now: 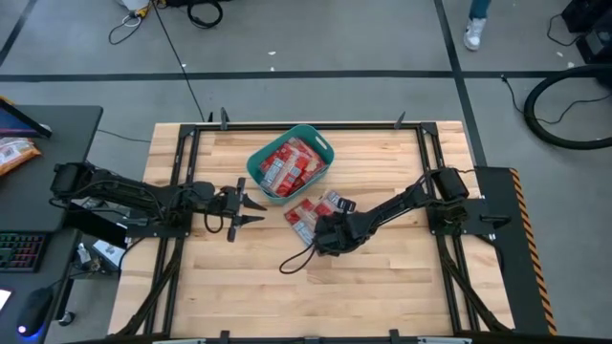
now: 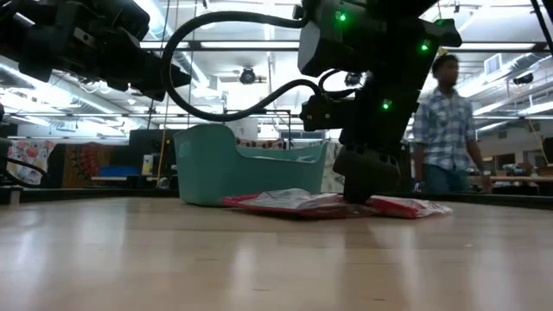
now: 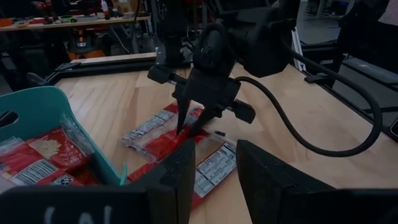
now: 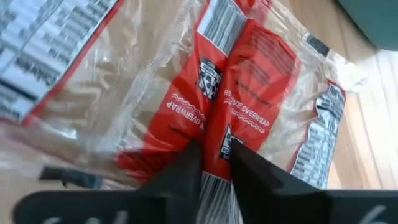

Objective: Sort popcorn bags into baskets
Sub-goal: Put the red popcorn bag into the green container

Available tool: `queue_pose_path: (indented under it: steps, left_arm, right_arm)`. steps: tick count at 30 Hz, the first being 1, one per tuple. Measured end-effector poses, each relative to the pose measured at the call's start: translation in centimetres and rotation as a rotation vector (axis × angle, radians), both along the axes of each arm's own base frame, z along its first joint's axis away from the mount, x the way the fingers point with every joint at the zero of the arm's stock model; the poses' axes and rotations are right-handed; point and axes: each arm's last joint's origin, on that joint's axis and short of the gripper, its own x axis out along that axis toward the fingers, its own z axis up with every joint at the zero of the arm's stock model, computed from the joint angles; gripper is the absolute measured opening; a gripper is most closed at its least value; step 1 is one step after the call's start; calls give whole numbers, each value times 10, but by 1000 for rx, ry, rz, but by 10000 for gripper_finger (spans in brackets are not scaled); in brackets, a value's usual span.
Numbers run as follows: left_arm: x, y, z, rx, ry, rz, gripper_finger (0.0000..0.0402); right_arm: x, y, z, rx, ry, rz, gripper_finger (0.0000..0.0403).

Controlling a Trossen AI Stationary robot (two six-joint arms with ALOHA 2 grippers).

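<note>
The teal basket [image 1: 320,145] stands at the table's far middle and holds several red popcorn bags [image 1: 287,167]. More bags lie flat on the wood just near of it [image 1: 304,218], [image 3: 148,132]. My right gripper [image 1: 323,236] points down onto one of these and is closing on it. My left gripper [image 1: 256,210] hovers open to the left of the loose bags, level, fingers pointing right; in its wrist view [image 3: 216,149] it has nothing between its fingers. My right gripper [image 4: 216,152] is closing over a red part of the bag's clear overwrap [image 4: 214,134] with its two fingertips still apart. It comes from above, pointing down [image 3: 188,129]. The bag lies flat on the table, with another bag beside it [image 3: 214,167].
A black cable loop [image 1: 296,260] from the right arm hangs above the wood near the gripper. The basket's wall [image 3: 37,109] is close to my left gripper. Bare wood lies toward the near edge. A person [image 2: 445,121] walks beyond the table.
</note>
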Motion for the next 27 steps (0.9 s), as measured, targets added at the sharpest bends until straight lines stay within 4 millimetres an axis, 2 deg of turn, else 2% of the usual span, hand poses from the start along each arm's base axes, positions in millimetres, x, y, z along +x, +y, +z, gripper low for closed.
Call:
queue_pose_path:
  steps: [5,9,18,27]
  left_arm:
    - [0,0,0,0,0,0,121]
    - [0,0,0,0,0,0,121]
    - [0,0,0,-17,1,3,121]
    - [0,0,0,-18,1,3,121]
  right_arm:
    - [-1,2,0,-2,7,8,42]
    - [0,4,7,8,36,14,15]
    - [15,9,35,23,22,18,10]
    - [23,9,67,-47,38,39,10]
